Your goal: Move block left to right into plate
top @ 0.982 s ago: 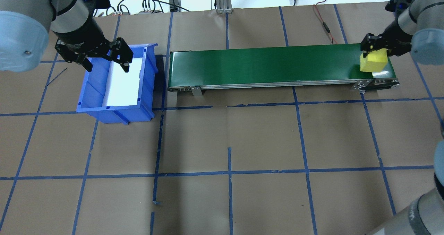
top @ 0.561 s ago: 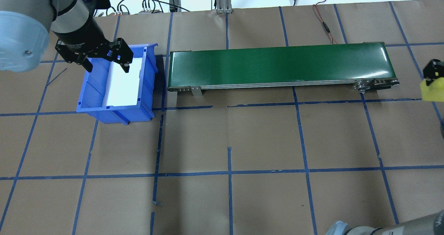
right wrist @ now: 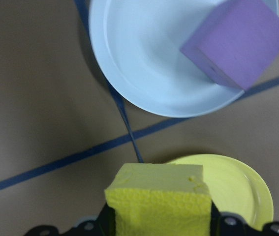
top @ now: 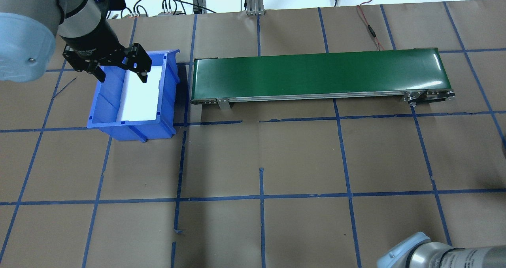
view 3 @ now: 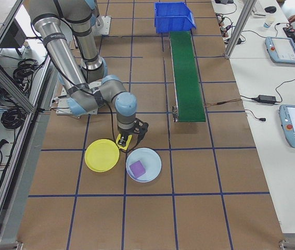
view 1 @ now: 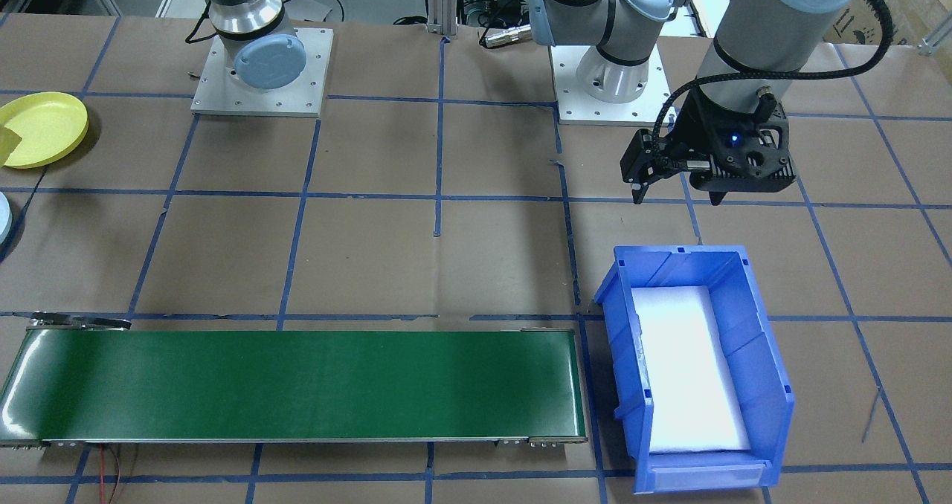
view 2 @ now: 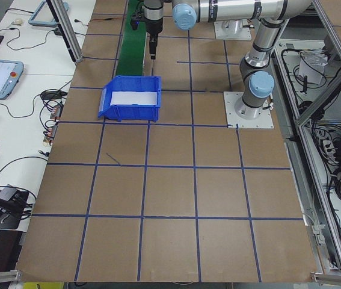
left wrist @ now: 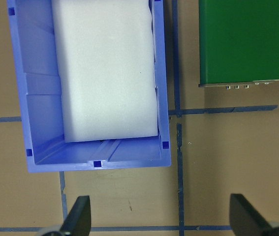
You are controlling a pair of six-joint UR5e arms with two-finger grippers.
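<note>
The block [right wrist: 158,196] is yellow foam, and my right gripper [right wrist: 160,219] is shut on it. It hangs low over the near rim of a yellow plate [right wrist: 237,189], beside a light blue plate [right wrist: 144,64] that holds a purple block [right wrist: 237,42]. The exterior right view shows the same gripper [view 3: 129,140] between the yellow plate [view 3: 101,155] and the light blue plate [view 3: 150,162]. My left gripper [top: 121,76] hovers open and empty by the robot-side end of a blue bin [top: 103,98].
A green conveyor belt [top: 316,73] runs across the table with nothing on it. The blue bin [view 1: 760,355] has white foam in its bottom. The right arm's elbow [top: 431,254] shows at the lower right. Cables lie along the far edge.
My right gripper has carried the yellow block off the conveyor's right end and out of the overhead view, to the plates. The left arm has not moved.
</note>
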